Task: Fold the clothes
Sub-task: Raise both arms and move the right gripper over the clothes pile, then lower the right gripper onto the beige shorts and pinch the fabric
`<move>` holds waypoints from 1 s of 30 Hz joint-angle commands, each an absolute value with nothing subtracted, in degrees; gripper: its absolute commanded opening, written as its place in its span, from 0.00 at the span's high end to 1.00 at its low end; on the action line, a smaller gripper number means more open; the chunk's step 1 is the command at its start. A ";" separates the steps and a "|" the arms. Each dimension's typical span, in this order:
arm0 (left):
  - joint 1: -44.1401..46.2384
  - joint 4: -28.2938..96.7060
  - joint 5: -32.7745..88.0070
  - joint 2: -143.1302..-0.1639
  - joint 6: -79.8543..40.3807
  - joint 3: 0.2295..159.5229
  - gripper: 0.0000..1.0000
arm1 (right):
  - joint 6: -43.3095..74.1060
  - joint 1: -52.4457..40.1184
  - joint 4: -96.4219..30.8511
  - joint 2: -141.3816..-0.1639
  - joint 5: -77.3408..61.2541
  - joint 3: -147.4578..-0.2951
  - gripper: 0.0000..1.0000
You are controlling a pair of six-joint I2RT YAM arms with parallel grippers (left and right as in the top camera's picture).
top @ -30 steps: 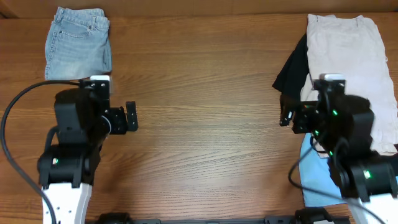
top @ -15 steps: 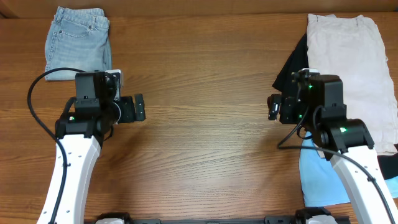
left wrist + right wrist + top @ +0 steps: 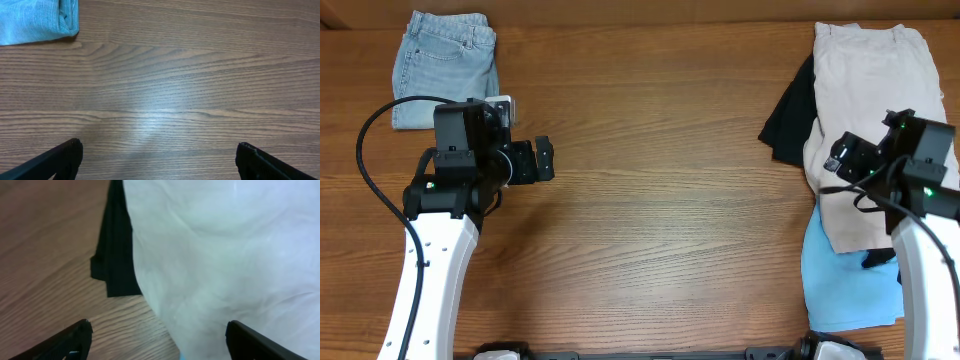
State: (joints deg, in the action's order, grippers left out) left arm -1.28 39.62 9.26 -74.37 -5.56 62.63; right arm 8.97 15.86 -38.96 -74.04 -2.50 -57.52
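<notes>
Wood table (image 3: 670, 200): I see L gripper (image 3: 546, 160) wide open, empty; R gripper (image 3: 840, 162) open over beige shorts (image 3: 875, 80), nothing held.

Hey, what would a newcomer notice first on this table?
At the right edge, big beige shorts lie over a black garment and a light-blue cloth, with the right gripper open just above them. At far left, folded denim shorts sit alone, the left gripper open over the table nearby.
</notes>
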 commanded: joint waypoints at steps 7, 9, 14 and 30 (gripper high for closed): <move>-1.76 40.47 9.91 -73.78 -4.64 64.01 0.00 | 19.62 26.76 -32.99 -82.11 -3.33 -59.33 0.12; -1.76 40.51 9.93 -73.78 -4.67 63.96 0.00 | 20.27 30.85 -33.08 -82.11 -3.62 -59.33 0.12; -1.74 40.18 9.98 -73.78 -4.69 63.96 0.00 | 20.21 42.68 -32.18 -82.87 -3.14 -59.33 0.12; -1.74 40.25 9.93 -73.78 -4.67 63.96 0.00 | 7.16 45.50 -14.76 -97.01 -0.10 -59.33 0.19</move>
